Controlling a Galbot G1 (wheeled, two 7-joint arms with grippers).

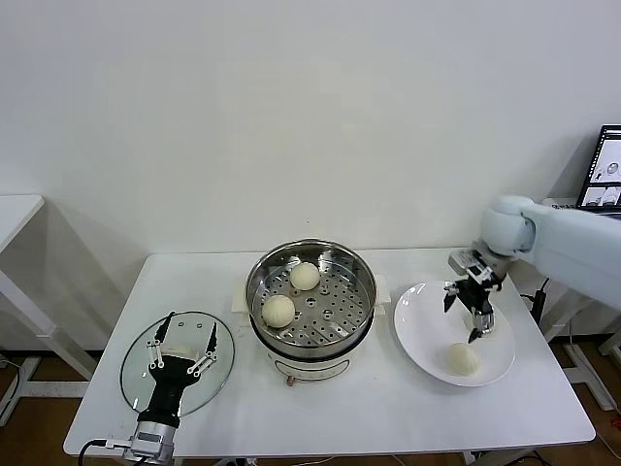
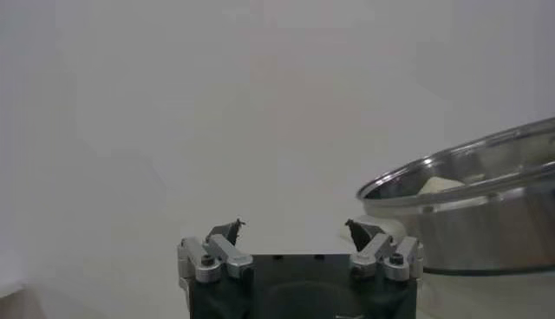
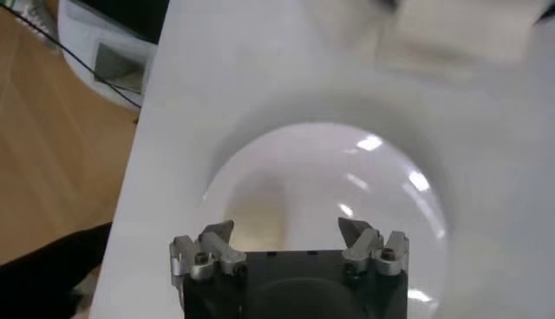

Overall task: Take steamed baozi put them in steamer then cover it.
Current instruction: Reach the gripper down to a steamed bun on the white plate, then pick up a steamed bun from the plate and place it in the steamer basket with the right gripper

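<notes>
The steamer stands mid-table with two steamed baozi on its perforated tray. A third baozi lies on the white plate at the right. My right gripper hovers open just above and behind it. In the right wrist view the baozi shows as a cream blur on the plate below the open right gripper. The cover lies flat at the front left, under my open left gripper. The left wrist view shows the empty left gripper and the steamer.
The white table ends close in front of the cover and plate. A screen stands off the far right, and another white table stands at the left. Wooden floor lies beyond the table edge by the plate.
</notes>
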